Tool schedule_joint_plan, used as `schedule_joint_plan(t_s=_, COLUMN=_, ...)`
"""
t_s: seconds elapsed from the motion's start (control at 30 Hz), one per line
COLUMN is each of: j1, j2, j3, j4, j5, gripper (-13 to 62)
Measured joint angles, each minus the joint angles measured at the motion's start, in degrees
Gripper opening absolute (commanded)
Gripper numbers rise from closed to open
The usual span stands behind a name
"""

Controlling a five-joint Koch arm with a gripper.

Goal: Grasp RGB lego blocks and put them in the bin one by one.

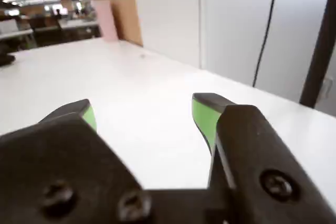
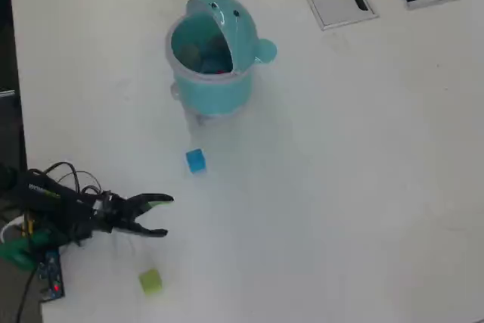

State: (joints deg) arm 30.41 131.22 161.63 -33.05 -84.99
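No legible writing; claw parted, empty

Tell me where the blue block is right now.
In the overhead view the blue block sits on the table just below the bin, above and right of the open gripper.

Teal bin, blue block

Tool: jaws apart, green pads, nothing between them. Bare white worktop below. Grey partition panels behind.
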Motion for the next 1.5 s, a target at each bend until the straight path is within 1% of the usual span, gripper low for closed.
schedule_joint_plan(t_s=0.4, j1=10.02, j2=0.0, j3=0.0, j4=13.01, j5=-0.18, gripper=31.5)
schedule_joint_plan(t_s=0.43, j1=11.78, j2=0.0, j3=-1.41, j4=23.38, j5=-0.18, gripper=31.5)
schedule_joint_plan(t_s=0.47, j1=11.87, j2=0.0, j3=-1.85, j4=24.87, j5=-0.18, gripper=32.6)
schedule_joint_plan(t_s=0.5, j1=13.1, j2=0.0, j3=-8.35, j4=37.27, j5=-0.18, gripper=32.6)
schedule_joint_plan(t_s=0.63, j1=15.12, j2=0.0, j3=-17.49, j4=51.33, j5=-0.18, gripper=33.1)
schedule_joint_plan(t_s=0.73, j1=16.44, j2=0.0, j3=-26.28, j4=63.98, j5=3.6, gripper=33.0)
schedule_joint_plan(t_s=1.0, j1=21.45, j2=-0.53, j3=-27.42, j4=72.6, j5=3.6, gripper=34.0)
schedule_joint_plan(t_s=1.1, j1=24.17, j2=-3.25, j3=-29.44, j4=78.22, j5=8.26, gripper=33.9)
schedule_joint_plan(t_s=1.17, j1=24.96, j2=-4.57, j3=-31.99, j4=80.95, j5=8.26, gripper=34.0)
schedule_joint_plan(t_s=1.33, j1=26.28, j2=-8.0, j3=-31.99, j4=83.94, j5=8.26, gripper=33.2)
schedule_joint_plan(t_s=1.5, j1=27.86, j2=-17.93, j3=-36.74, j4=84.37, j5=8.26, gripper=32.2)
